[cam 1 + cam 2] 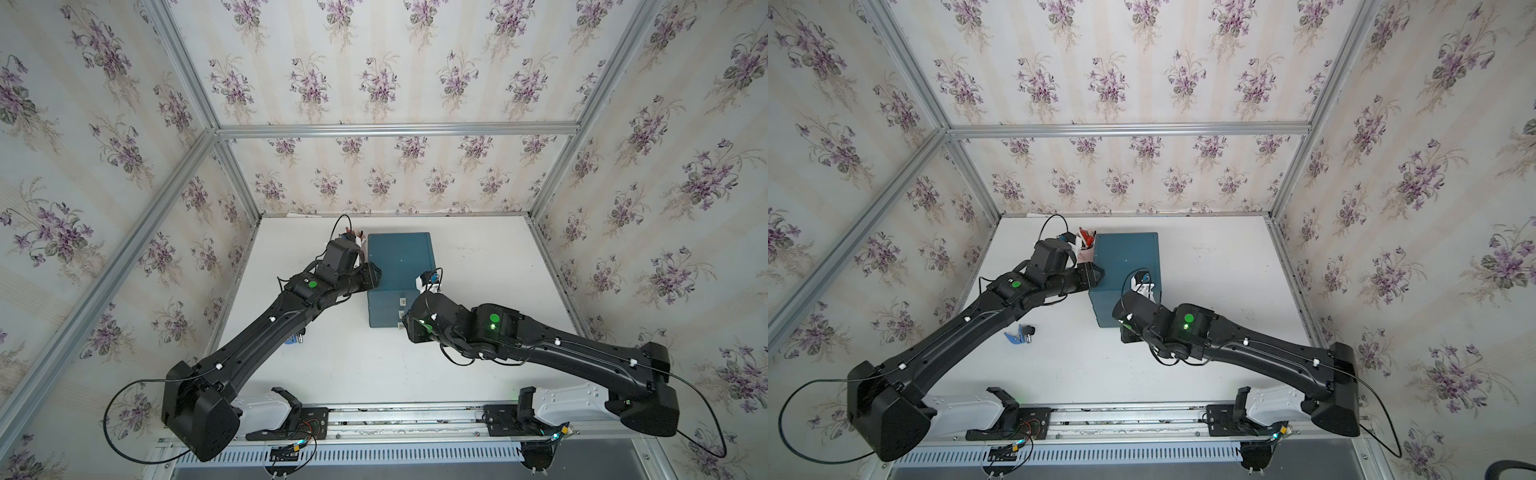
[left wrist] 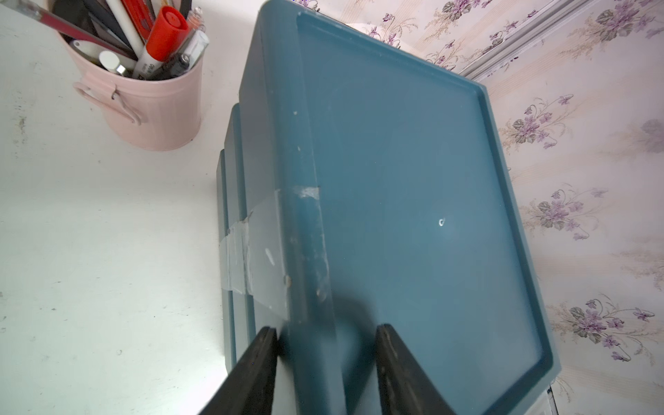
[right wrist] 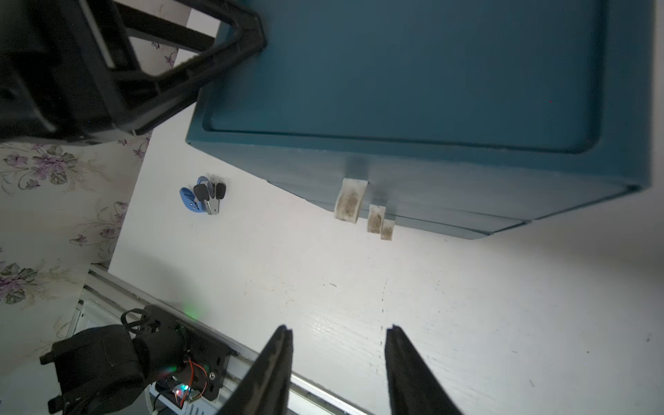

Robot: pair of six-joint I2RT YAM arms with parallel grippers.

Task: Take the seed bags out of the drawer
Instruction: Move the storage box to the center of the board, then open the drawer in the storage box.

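left wrist view: left gripper point(image 2: 327, 327) grips drawer chest point(image 2: 413, 179) rim.

Light: bright, even, diffuse.
Glare: sheen on table point(image 3: 341, 334).
Blur: fingers point(image 2: 258, 359) soft, wrist views.
Edges: stretched, top views.
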